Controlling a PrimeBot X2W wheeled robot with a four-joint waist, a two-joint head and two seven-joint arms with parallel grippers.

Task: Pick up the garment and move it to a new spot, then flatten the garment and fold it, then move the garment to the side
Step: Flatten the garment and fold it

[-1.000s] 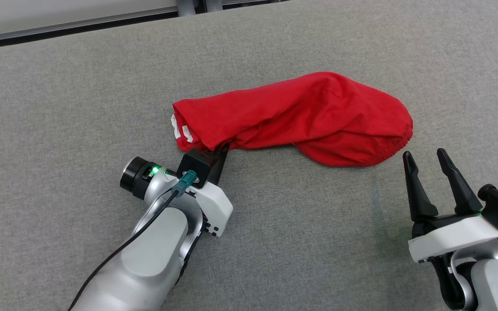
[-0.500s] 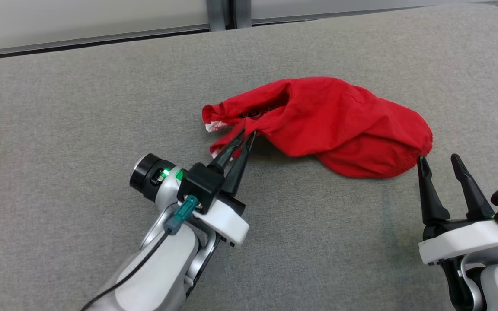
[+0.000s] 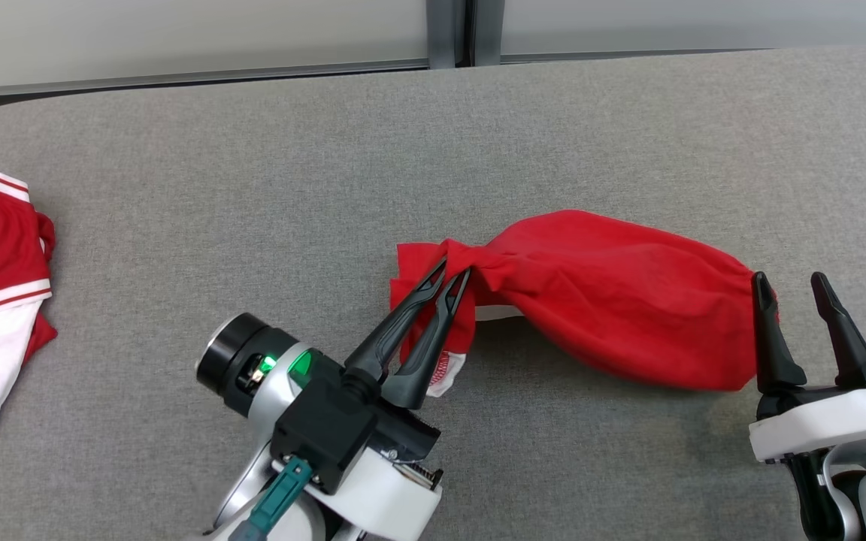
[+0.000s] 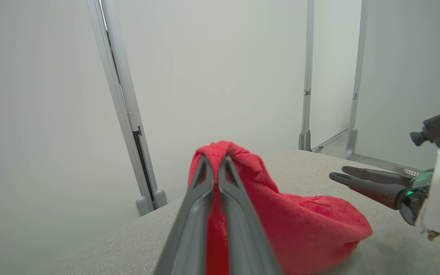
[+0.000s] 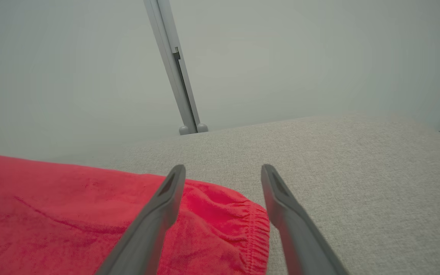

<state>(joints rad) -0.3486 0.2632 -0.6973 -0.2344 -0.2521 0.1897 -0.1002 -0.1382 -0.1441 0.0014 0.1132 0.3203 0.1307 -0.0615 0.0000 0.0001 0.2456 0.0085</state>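
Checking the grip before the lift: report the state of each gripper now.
Left gripper: closed, pinching a bunched edge of the red garment.
Right gripper: open, holding nothing, at the garment's other end.

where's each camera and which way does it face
Head view: on the head, looking down at the grey table; left gripper shut on the red garment, right gripper open.
Left wrist view: looks along its shut fingers toward the wall; right gripper at right.
Right wrist view: looks along its open fingers over the red garment.
All three share the red garment.
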